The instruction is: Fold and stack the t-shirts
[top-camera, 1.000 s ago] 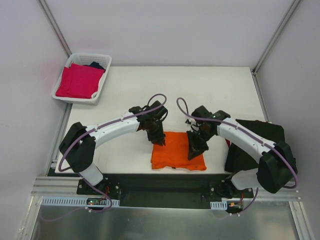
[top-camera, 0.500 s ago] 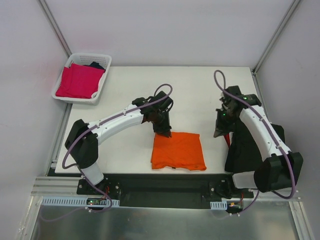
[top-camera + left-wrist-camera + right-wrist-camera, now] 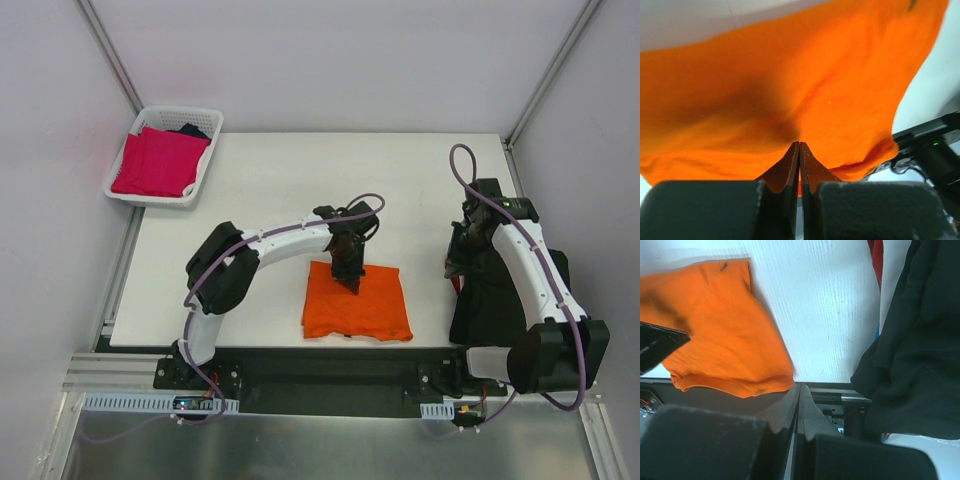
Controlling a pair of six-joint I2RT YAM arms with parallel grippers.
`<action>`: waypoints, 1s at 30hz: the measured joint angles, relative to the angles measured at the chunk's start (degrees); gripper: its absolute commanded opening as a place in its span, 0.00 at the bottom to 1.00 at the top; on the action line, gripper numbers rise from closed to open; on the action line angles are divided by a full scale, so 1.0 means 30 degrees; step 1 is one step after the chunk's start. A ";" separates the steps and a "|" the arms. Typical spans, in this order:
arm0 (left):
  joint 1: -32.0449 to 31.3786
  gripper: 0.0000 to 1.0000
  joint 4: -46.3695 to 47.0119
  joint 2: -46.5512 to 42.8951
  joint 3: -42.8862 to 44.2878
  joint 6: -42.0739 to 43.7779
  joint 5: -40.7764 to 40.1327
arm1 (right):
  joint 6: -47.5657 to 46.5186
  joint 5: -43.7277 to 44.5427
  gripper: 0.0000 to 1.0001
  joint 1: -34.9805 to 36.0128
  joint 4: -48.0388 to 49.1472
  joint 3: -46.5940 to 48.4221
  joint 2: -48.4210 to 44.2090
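Judging by how things lie, the step in hand is taken to be the finishing of the orange t-shirt [image 3: 362, 308], which is spread as a rough folded square on the table [image 3: 300, 180] near its front edge, between the two arms. The left gripper [image 3: 351, 274] is set down on the middle of this shirt with its jaws closed tip to tip. In the left wrist view the cloth is dimpled right at the tips, but whether a pinch of fabric is caught cannot be told. The right gripper [image 3: 454, 268] is closed on nothing and is held just beside the black t-shirts [image 3: 497, 305], which are heaped at the table's right edge with a strip of red trim [image 3: 878, 255] showing. A magenta-pink t-shirt [image 3: 155, 165] is seen lying in the white basket [image 3: 181, 108] at the far left corner. If the orange shirt is to be smoothed or slid, light downward pressure should be used so that the layers are not dragged apart. If it is to be lifted, all layers should be caught at once. The uneven near hem should be squared before anything is stacked on it, and the black heap should be approached from above by the right arm.
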 measured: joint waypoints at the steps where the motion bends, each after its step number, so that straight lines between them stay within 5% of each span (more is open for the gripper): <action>1: -0.0168 0.00 0.0044 0.0051 -0.0189 0.0073 0.0087 | -0.0015 -0.0007 0.01 0.0000 0.0000 -0.0051 0.0000; 14: 0.0007 0.00 0.1435 0.0182 -0.2980 0.0291 0.0619 | -0.0036 -0.0393 0.01 -0.0007 0.0109 -0.0794 0.0022; 30: 0.3359 0.00 0.2484 -0.3570 -0.8830 -0.0226 0.1107 | 0.0036 -0.1348 0.01 -0.0007 0.0459 -0.0801 0.0313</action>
